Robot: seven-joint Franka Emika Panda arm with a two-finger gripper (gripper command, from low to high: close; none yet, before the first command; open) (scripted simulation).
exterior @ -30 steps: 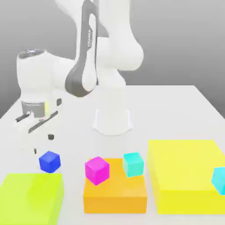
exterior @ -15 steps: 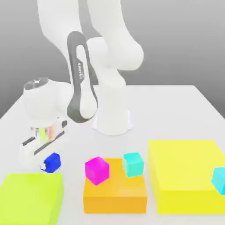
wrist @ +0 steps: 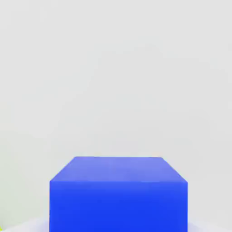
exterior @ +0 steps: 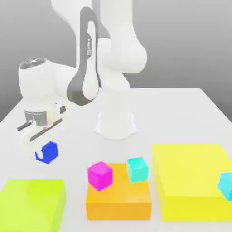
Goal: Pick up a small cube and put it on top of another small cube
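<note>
Gripper (exterior: pixel 44 153): clamped on the small cube (exterior: pixel 47 152), which I am holding clear of the white table (exterior: pixel 181 113), toward the exterior view's left. Candidate bases, 2 nearest: magenta cube (exterior: pixel 100 176) and cyan cube (exterior: pixel 137 169), both sitting on the orange block (exterior: pixel 118 199). I am judging the carry best done high and level, squaring the load above 1 base before lowering.

The blue cube (wrist: pixel 118 195) is cut off by the hand view's edge. A cyan cube (exterior: pixel 226 185) is cropped at the exterior view's right edge.
</note>
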